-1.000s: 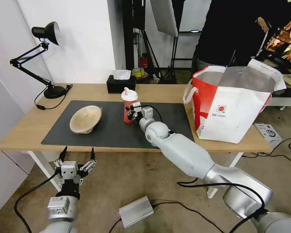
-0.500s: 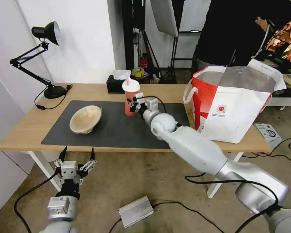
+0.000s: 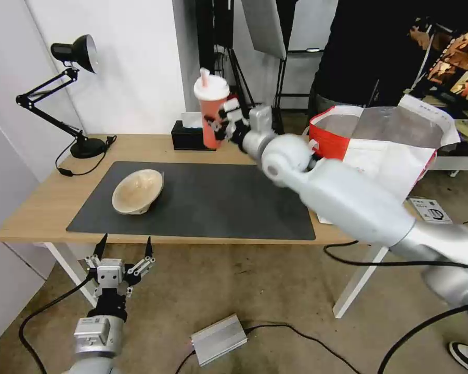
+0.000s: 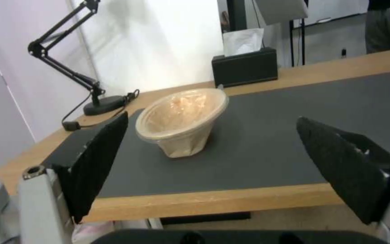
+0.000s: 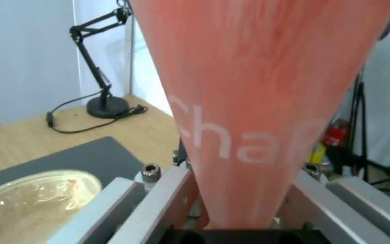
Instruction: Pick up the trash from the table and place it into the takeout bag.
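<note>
My right gripper [image 3: 219,124] is shut on the red drink cup [image 3: 211,114] with a white lid, holding it upright high above the back of the table [image 3: 31,208]. The cup [image 5: 258,101] stands close before the right wrist camera, between the gripper's jaws. A beige paper-pulp bowl [image 3: 137,190] lies tilted on the left of the dark grey mat [image 3: 218,202]; the left wrist view shows the bowl [image 4: 182,121] too. The white-and-red takeout bag [image 3: 390,150] stands open at the table's right end, partly behind my right arm. My left gripper [image 3: 124,247] hangs open in front of the table's front edge.
A black desk lamp [image 3: 73,78] stands at the back left and a black tissue box [image 3: 188,137] at the back middle, behind the cup. A person in dark clothes stands behind the bag. A metal box [image 3: 219,338] and cables lie on the floor.
My right gripper has lifted the red cup off the mat and carried it up and toward the back. The left arm and the bowl have not moved.
</note>
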